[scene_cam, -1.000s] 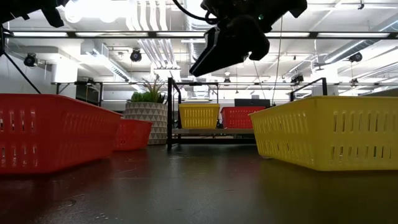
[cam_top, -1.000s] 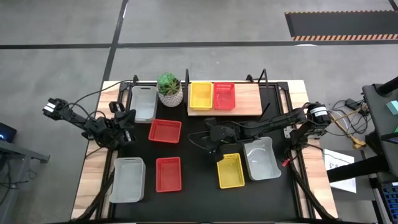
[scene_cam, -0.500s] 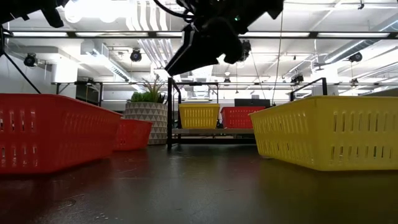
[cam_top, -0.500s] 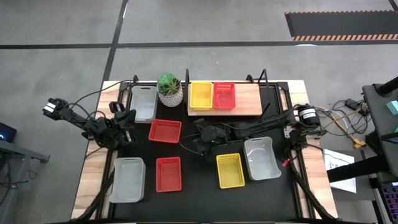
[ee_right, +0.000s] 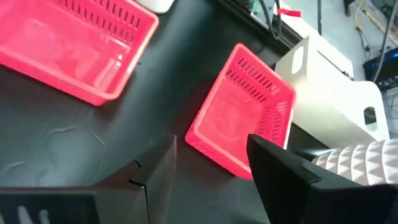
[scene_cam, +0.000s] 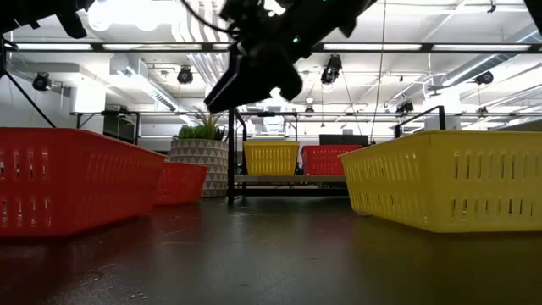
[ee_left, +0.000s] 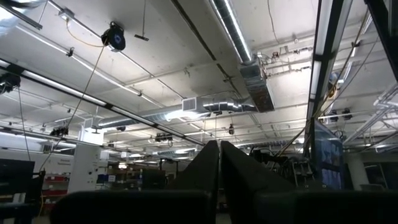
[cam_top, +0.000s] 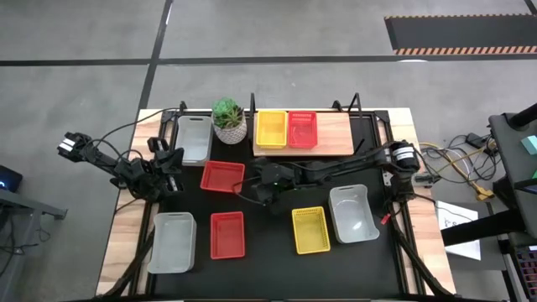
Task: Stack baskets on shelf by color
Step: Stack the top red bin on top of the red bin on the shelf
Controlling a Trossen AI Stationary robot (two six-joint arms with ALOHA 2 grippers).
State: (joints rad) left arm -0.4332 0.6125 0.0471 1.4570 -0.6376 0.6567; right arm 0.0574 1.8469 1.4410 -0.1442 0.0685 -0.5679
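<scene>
My right gripper [cam_top: 250, 190] is open and empty above the table, just right of the far red basket [cam_top: 223, 177]. Its wrist view shows that basket [ee_right: 242, 124] ahead of the open fingers [ee_right: 211, 180]. A second red basket [cam_top: 227, 234], a yellow basket [cam_top: 310, 229] and a grey basket [cam_top: 352, 213] rest on the tabletop nearer the front. The wooden shelf [cam_top: 336, 134] at the back holds a yellow basket [cam_top: 271, 128] and a red basket [cam_top: 303, 128] side by side. My left gripper [cam_top: 172, 162] is shut and empty at the table's left edge.
Two more grey baskets lie at the left, one at the far left [cam_top: 195, 138] and one at the near left [cam_top: 172, 242]. A potted plant [cam_top: 229, 120] stands between the far grey basket and the shelf. Bare black tabletop [cam_top: 268, 252] lies between the near baskets.
My right gripper has gone toward the table's left edge, from above the yellow basket's far end to beside the far red basket, staying high above the table. No basket has moved.
</scene>
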